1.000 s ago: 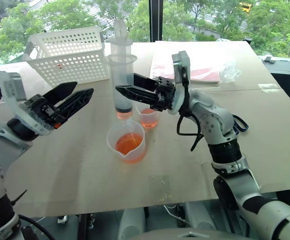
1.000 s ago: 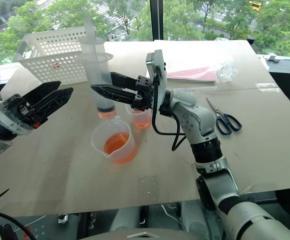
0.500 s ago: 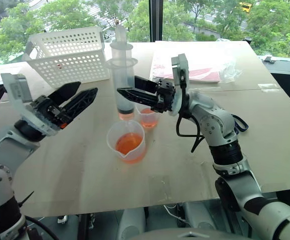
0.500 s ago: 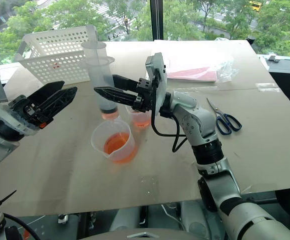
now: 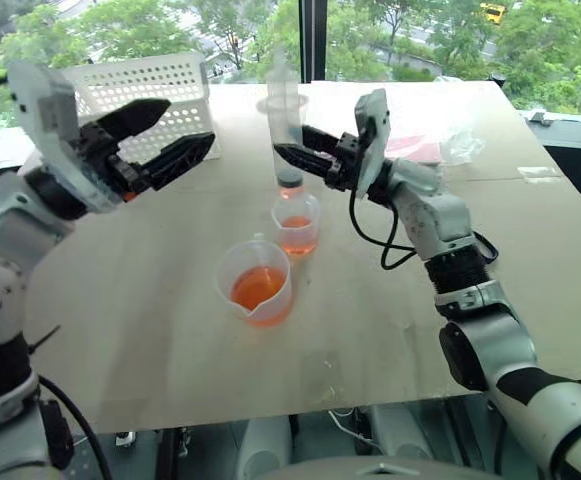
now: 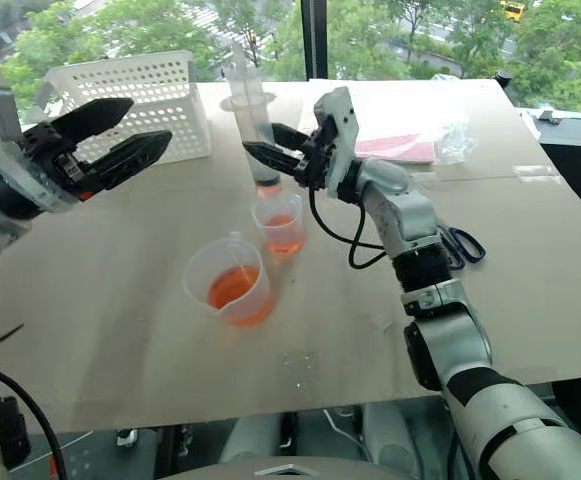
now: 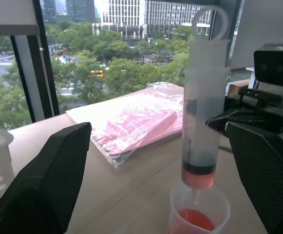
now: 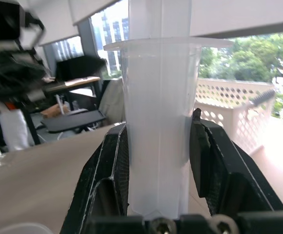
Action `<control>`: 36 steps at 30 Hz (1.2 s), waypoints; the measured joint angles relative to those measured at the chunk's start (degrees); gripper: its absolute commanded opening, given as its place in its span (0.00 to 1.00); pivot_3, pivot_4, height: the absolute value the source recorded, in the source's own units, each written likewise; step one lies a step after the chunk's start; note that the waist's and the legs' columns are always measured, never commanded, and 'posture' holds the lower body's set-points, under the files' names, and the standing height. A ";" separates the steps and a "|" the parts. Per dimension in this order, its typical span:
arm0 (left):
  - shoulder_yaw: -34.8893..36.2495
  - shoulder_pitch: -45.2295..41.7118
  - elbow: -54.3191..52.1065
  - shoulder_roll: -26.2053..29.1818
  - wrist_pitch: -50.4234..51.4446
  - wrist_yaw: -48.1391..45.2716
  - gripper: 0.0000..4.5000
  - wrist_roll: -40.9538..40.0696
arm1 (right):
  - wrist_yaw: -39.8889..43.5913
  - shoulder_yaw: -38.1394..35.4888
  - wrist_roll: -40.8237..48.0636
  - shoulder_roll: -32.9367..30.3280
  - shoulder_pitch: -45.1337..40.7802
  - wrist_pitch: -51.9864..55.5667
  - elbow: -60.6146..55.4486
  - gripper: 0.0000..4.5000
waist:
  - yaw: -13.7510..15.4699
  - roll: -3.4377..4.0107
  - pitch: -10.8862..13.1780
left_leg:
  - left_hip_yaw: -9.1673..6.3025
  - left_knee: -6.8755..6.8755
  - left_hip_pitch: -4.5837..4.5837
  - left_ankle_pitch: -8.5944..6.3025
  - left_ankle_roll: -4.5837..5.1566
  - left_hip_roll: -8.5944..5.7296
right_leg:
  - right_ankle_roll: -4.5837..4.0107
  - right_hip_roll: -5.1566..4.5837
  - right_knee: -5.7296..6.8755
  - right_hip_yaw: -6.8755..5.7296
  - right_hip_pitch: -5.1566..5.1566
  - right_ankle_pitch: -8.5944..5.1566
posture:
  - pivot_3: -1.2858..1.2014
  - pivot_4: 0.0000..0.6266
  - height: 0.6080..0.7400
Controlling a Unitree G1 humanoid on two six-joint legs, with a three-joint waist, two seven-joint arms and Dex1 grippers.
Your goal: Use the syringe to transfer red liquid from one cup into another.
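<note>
- The right gripper [image 5: 292, 158], upper centre of the left eye view, has its two black fingers clamped on the barrel of the syringe [image 5: 286, 135], which stands upright.
- The syringe nozzle hangs directly over the mouth of the smaller cup [image 5: 297, 222], at or just above the rim; whether it touches cannot be told. In the left wrist view a shallow band of red liquid [image 7: 198, 178] sits under the dark plunger tip, so a small charge remains in the barrel.
- The smaller cup, at centre frame, already holds some red liquid in its lower part.
- The spouted cup [image 5: 255, 283], below and left of the smaller cup and just beside it, holds a larger pool of red liquid; the source is far from drained.
- The left gripper [image 5: 165, 137], upper left of the frame, is spread wide, holds nothing, and is well apart from the syringe.
- Judged stage: liquid drawn and carried across, delivery under way or about to finish. What is left: pressing the plunger fully down, probably with the free left gripper, and possibly further draws.
</note>
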 measured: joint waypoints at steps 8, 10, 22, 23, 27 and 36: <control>-15.57 -18.56 16.99 0.56 -6.23 -11.81 1.00 13.83 | 4.79 0.13 -3.42 2.27 -0.51 -9.05 8.44 0.30 | 0.10 0.02 0.05 | -0.06 -0.04 -0.06 0.00 -0.01 0.04 | 0.00 0.07 0.00 -0.07 -0.03 0.00 | 0.52 0.24 1.00; -18.39 -23.16 21.79 -0.55 -8.73 -15.07 1.00 17.17 | 6.44 0.39 -3.38 2.82 -0.39 -9.47 8.02 0.30 | 0.12 0.03 0.05 | -0.02 -0.02 -0.06 0.00 0.00 0.03 | 0.01 0.06 -0.01 -0.03 -0.02 0.00 | 0.52 0.24 1.00; -23.86 -35.29 38.13 -6.77 -15.74 -27.14 1.00 26.85 | 8.39 0.09 -4.44 2.27 0.17 -11.40 7.40 0.30 | -0.01 0.02 0.06 | -0.01 0.04 -0.09 0.00 0.00 0.05 | 0.02 0.08 0.07 -0.01 -0.07 0.00 | 0.52 0.24 1.00; -23.86 -35.65 38.74 -6.98 -15.74 -27.62 1.00 26.98 | 8.26 0.03 -4.47 2.32 0.17 -11.46 7.44 0.30 | -0.08 0.02 0.06 | 0.00 0.05 -0.09 0.00 0.00 0.05 | 0.02 0.08 0.07 0.00 -0.07 0.01 | 0.52 0.24 1.00; -23.79 -36.45 40.95 -5.66 -15.60 -31.36 1.00 27.72 | 7.00 -0.69 -4.37 2.68 -0.57 -11.13 8.49 0.30 | -0.38 0.03 0.06 | -0.01 0.03 -0.08 0.00 0.00 0.09 | 0.01 0.13 0.11 0.01 -0.10 0.00 | 0.52 0.24 1.00; -22.78 -35.22 44.08 -1.64 -15.74 -34.92 1.00 31.05 | 6.78 -2.45 -4.12 2.57 -1.20 -9.93 8.89 0.30 | 0.12 -0.01 0.09 | -0.01 0.10 -0.11 0.00 0.00 0.09 | 0.02 0.10 0.14 -0.01 -0.10 0.00 | 0.52 0.24 1.00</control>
